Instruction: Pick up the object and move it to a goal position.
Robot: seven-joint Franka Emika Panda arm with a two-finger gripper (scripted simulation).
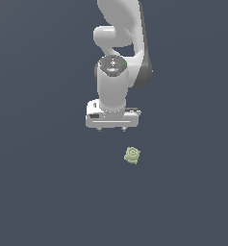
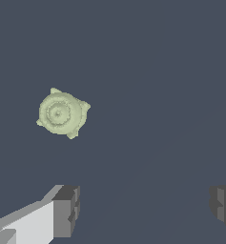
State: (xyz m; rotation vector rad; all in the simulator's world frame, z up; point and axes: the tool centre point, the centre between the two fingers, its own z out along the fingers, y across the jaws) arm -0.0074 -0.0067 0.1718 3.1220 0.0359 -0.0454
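The object (image 1: pixel 132 155) is not yet in hand. The pincer (image 1: pixel 111 129) hangs above it with its two fingers spread wide and nothing between them; in the wrist view one dark fingertip (image 2: pixel 66 209) shows at one side and the other at the far side, with bare surface in the gap. The small yellow-green piece (image 2: pixel 62 113) lies off that gap — ahead of the fingers and nearer one of them, not centred. In the exterior view it sits just below the pincer and a little toward the exterior view's right, on the plain dark blue-grey ground (image 1: pixel 38 192), which shows no edge or corner to place it by.

The piece is a low, rounded lump with a ringed top and a few short nubs around its rim, far smaller than the span of the open fingers. It looks light and probably rigid, though the render cannot confirm that. Its domed top offers no purchase — the better hold is likely across the body's sides, between nubs, with the pads low enough not to ride up the curve. Being so small, it could be nudged away if one finger arrives first, so centring over it matters.
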